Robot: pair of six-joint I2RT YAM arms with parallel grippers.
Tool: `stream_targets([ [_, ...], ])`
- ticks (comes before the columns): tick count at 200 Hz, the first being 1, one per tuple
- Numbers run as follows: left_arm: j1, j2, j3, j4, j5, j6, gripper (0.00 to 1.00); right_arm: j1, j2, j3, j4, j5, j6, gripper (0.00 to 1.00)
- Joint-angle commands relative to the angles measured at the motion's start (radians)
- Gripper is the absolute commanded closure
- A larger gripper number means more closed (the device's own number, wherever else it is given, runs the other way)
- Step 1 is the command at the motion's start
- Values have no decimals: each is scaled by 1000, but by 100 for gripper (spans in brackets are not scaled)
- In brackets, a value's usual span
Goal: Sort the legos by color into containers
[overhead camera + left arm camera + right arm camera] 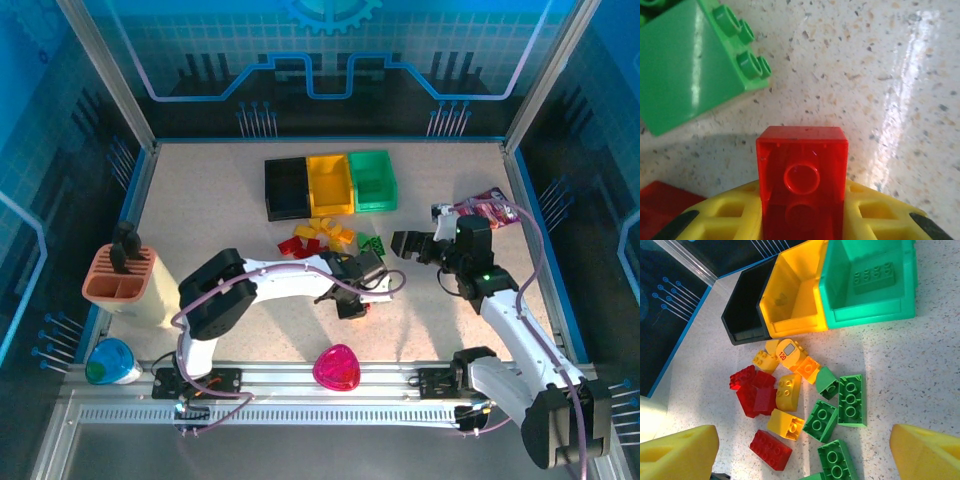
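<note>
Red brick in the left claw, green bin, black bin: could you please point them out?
red brick (pixel 802 175), left wrist view, facing side.
green bin (pixel 870 315), right wrist view, near wall.
black bin (pixel 287 190), top external view, bare floor.

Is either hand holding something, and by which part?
The left hand pinches a red brick by its opposite sides; the right hand is open and empty.

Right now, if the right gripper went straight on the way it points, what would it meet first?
Probably the small green studded plastic bricks at the pile's near edge: they lie right ahead of the open right gripper. Height is unclear, so it might pass over them.
</note>
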Motion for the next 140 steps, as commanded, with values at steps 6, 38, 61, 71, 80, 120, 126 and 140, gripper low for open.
stream_targets([
  [6,57,-126,-35,8,84,-82,77,-18,-3,-8,14,-18,19,11],
  [38,165,-249,-84,86,179,-173,77,-20,24,0,10,-18,19,11],
  [61,276,-315,-115,183,228,-270,76,-21,53,11,7,-29,24,11],
  [71,337,-320,-109,206,203,-328,75,-22,67,19,-1,-31,25,11],
  [80,390,-310,-87,204,166,-380,75,-22,79,29,-12,-37,25,12],
  [120,570,-187,37,149,85,-552,74,-22,111,69,-61,-50,17,12],
  [126,590,-164,59,136,79,-576,74,-21,113,72,-65,-52,16,13],
  [140,633,-120,93,129,85,-617,74,-18,108,72,-72,-56,20,13],
])
